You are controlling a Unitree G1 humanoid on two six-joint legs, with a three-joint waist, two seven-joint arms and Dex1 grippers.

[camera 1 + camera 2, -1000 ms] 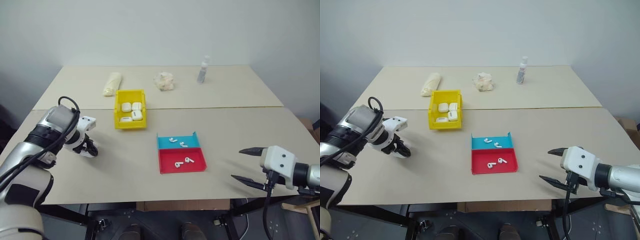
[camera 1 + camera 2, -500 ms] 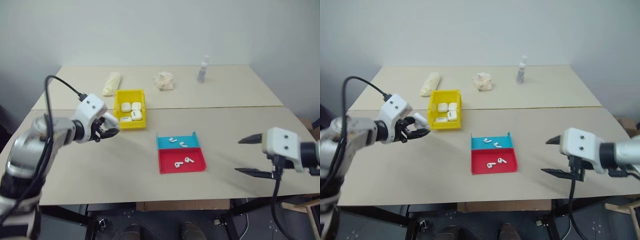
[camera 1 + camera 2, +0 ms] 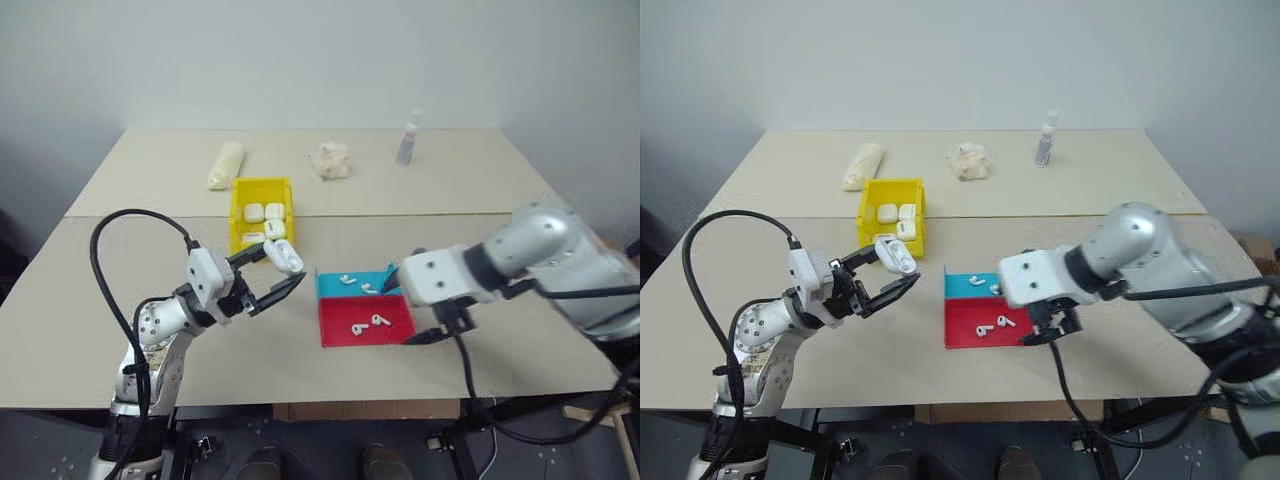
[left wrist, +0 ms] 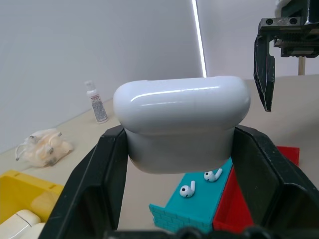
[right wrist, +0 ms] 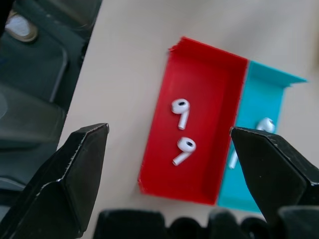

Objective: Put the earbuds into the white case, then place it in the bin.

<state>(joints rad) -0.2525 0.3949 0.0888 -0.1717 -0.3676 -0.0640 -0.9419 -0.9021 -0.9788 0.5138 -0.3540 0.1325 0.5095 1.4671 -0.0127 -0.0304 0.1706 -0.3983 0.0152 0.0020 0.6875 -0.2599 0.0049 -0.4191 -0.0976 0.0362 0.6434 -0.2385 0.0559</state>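
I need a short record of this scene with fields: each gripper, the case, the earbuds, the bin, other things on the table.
left gripper: shut on the white case, lid open, lifted above the table
right gripper: jaws open, above the trays
earbuds: two in the red tray, two in the blue tray
bin: yellow, holds several white cases
far side: bottle, two wrapped bundles

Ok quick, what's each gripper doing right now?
Left gripper: shut on a white case.
Right gripper: open, holding nothing, above the red tray.
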